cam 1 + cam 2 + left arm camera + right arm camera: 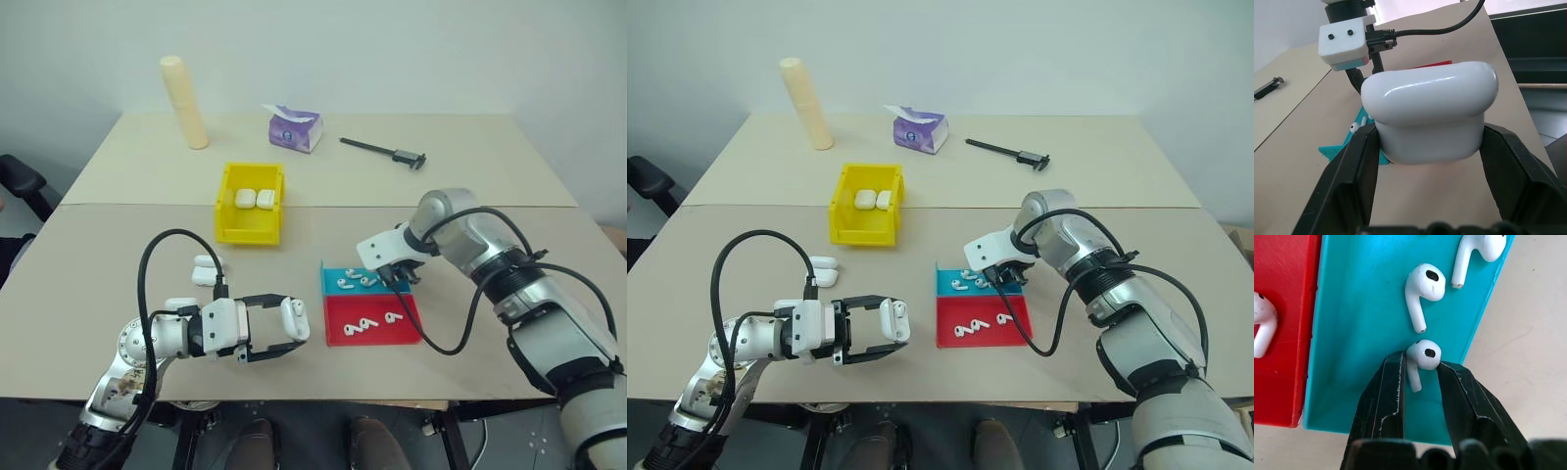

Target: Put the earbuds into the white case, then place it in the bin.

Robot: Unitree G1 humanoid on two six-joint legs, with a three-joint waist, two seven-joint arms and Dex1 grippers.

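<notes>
In the teal tray (pixel 1371 396), the right gripper (pixel 1420 369) brackets one earbud (pixel 1420 360), stem pointing toward six o'clock between nearly closed fingers, while the left gripper (pixel 279 328), at eight o'clock from the tray, clamps the white case (pixel 294 318).

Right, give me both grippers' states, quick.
Left gripper: shut on a white case.
Right gripper: fingers around an earbud in the teal tray.

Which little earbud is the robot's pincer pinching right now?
The earbud in the teal tray, squeezed between the right pincer's black fingers. The other earbuds in the trays lie loose, untouched.
</notes>
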